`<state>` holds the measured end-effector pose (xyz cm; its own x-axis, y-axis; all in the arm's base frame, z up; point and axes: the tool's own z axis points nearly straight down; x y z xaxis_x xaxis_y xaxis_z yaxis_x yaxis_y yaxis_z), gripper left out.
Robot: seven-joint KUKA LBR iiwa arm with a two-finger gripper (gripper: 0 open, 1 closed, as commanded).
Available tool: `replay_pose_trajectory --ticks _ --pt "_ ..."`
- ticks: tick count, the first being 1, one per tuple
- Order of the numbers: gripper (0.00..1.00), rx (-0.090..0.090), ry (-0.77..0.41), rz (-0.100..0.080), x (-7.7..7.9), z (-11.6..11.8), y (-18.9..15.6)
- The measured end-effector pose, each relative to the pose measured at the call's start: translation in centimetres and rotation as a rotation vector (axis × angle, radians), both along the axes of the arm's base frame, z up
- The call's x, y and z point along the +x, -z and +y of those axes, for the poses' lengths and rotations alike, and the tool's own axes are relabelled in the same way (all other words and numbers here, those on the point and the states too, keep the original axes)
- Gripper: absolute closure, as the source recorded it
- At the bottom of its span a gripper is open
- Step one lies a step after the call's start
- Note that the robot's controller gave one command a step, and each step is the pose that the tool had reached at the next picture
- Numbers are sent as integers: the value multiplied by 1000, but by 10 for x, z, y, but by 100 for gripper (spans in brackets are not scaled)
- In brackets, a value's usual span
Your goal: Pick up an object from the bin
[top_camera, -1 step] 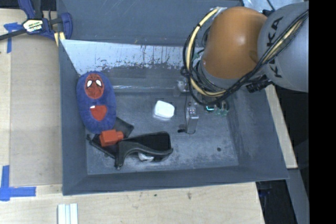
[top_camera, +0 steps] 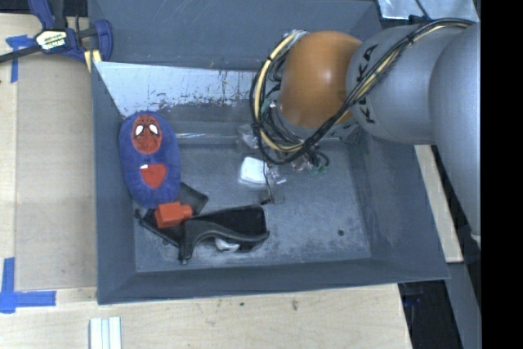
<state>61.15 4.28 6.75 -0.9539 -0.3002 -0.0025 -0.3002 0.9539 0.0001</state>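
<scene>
Gripper (top_camera: 272, 181) sits low mid-bin, its opening hidden under the wrist, cannot tell. Small white crumpled piece (top_camera: 251, 171) just beside it. Black floppy shoe (top_camera: 233, 226) and blue plush doll (top_camera: 151, 163) farther left. Risk: an off-centre close could nudge the white piece away.

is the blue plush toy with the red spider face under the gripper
No, the blue plush toy lies by the left wall of the bin, apart from the gripper, which hangs beside a small white thing near the middle.

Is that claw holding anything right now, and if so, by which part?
It cannot be told. The claw hangs mid-bin right beside a small white thing, but whether it grips it is hidden under the arm.
</scene>
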Motion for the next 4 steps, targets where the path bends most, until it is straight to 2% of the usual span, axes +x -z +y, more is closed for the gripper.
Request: replay_pose_trajectory --ticks 1,2,3,4 --pt "0 1 95 -7 -5 0 -34" --pt "0 1 140 -6 8 -3 -39" --pt "0 0 181 3 7 -1 -1" --pt "0 0 412 1 -7 -3 -3"
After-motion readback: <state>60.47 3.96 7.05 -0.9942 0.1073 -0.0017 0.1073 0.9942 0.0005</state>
